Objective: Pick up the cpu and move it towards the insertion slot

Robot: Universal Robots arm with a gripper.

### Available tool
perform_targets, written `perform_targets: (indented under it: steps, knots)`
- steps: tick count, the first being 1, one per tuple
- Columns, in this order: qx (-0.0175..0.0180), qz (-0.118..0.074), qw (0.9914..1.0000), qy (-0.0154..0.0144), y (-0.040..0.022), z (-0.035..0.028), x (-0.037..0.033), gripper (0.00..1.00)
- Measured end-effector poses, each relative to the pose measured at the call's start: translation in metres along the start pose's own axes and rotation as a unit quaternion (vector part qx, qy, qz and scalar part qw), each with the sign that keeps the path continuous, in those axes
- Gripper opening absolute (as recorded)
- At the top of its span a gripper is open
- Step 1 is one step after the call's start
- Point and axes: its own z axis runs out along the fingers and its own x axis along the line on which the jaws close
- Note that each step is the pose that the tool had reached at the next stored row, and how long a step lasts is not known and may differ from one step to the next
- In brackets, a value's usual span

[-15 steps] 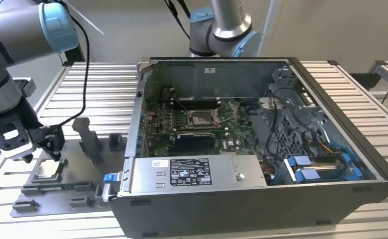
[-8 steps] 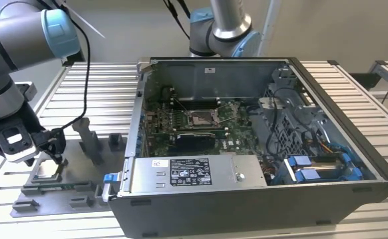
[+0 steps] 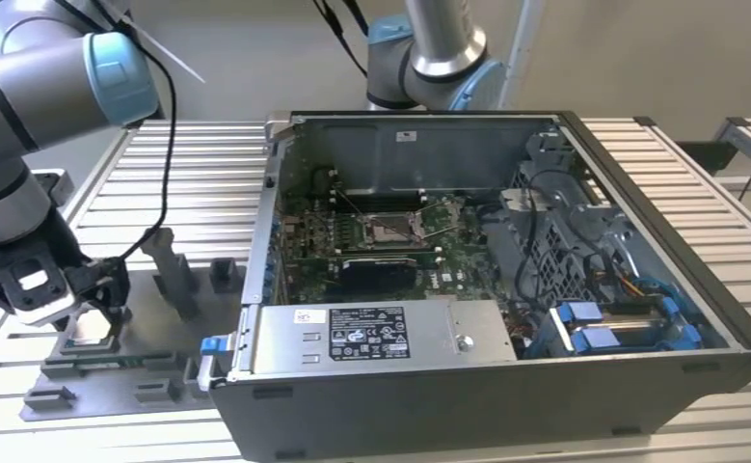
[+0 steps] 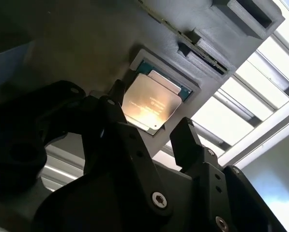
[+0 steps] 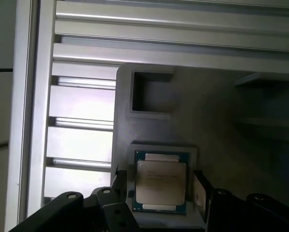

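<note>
While the cpu point(image 5: 160, 182) lies flat in the recess of its grey holder point(image 5: 217, 125), I see my claw point(image 4: 151, 108) astride it, fingers apart, nothing clamped: pickup step. Closing calls, I judge, for square contact on both edges; the insertion slot point(image 3: 388, 229) sits well apart.

Soft, even daylight fills the exterior view: the ribbed table point(image 3: 683, 183) glows pale, while the inside of the computer case point(image 3: 414, 145) sits in shade. In the second wrist view a warm glare burns on the cpu point(image 4: 151, 104), the table blows out white, and my fingers point(image 4: 190, 140) are black silhouettes. In the first wrist view shadow dims the grey fixture point(image 5: 221, 121).
</note>
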Motion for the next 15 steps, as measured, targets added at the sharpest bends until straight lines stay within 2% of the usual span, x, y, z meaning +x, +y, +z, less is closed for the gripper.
perform_targets:
  steps: [6,15]
  knots:
    - [0.0,-0.008,0.99997,0.0003,-0.0002,0.0051,-0.0014,1.0]
    - [0.0001,-0.009,0.99996,0.0003,-0.0004,0.0076,-0.0015,1.0]
